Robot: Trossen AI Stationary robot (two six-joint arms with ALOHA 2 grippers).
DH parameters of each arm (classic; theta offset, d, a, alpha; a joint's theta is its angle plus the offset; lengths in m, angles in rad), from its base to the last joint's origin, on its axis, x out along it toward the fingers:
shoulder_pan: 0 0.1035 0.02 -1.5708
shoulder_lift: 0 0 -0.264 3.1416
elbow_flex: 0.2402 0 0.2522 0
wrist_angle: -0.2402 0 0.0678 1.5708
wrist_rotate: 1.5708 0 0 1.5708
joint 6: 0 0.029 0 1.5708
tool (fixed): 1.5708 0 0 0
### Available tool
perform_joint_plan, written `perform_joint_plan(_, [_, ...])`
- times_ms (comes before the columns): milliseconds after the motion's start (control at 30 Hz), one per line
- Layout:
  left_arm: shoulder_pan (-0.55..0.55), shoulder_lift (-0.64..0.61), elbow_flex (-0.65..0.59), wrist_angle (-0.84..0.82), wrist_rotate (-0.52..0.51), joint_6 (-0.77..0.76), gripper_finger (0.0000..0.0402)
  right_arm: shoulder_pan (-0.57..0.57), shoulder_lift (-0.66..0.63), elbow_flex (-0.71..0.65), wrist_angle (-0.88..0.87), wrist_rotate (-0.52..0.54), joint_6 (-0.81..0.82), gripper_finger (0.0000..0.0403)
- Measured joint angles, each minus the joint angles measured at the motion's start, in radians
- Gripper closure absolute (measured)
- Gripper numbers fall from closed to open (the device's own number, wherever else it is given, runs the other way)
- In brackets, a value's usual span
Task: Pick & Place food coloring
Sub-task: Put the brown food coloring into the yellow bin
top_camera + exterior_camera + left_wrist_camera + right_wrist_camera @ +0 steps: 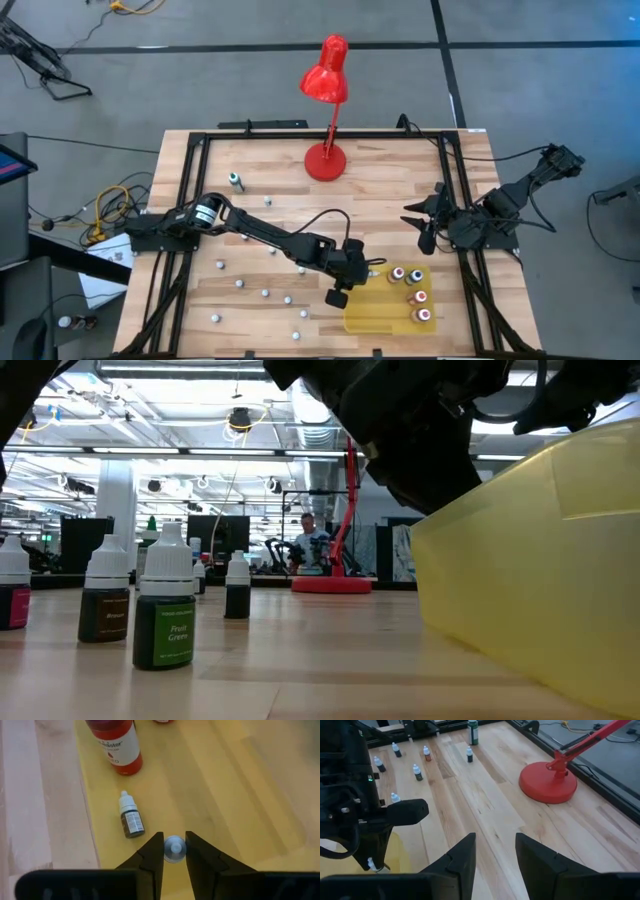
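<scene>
The left gripper (pixel 175 851) gripped a small dropper bottle (pixel 175 848) upright between its fingers, directly over the yellow tray (pixel 372 316) where another tiny bottle (pixel 131 816) lay flat, the right gripper (pixel 426 222) waiting part-open nearby.

A pale wooden plank worktop (pixel 270 165) edged by a black metal frame (pixel 190 165) is seen. On it are set a red desk lamp (pixel 326 160) at the far side, a translucent yellow plastic tray (pixel 365 315) at the near edge, and tiny white-capped dropper bottles (pixel 264 293) scattered over the left half.
</scene>
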Motion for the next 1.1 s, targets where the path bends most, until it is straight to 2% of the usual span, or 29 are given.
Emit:
perform_joint_plan(267, [0.0, 0.061, 0.011, 0.04, 0.033, -0.018, 0.034, 0.0, 0.0, 0.001, 0.005, 0.0, 0.0, 0.0274])
perform_joint_plan(700, [0.015, 0.062, 0.011, 0.034, 0.02, -0.069, 0.0338, 0.0, 0.0, 0.002, 0.015, 0.0, 0.0, 0.0274])
perform_joint_plan(1100, [0.014, 0.062, 0.009, 0.059, 0.025, -0.099, 0.0268, 0.0, 0.0, 0.001, 0.015, 0.0, 0.0, 0.0274])
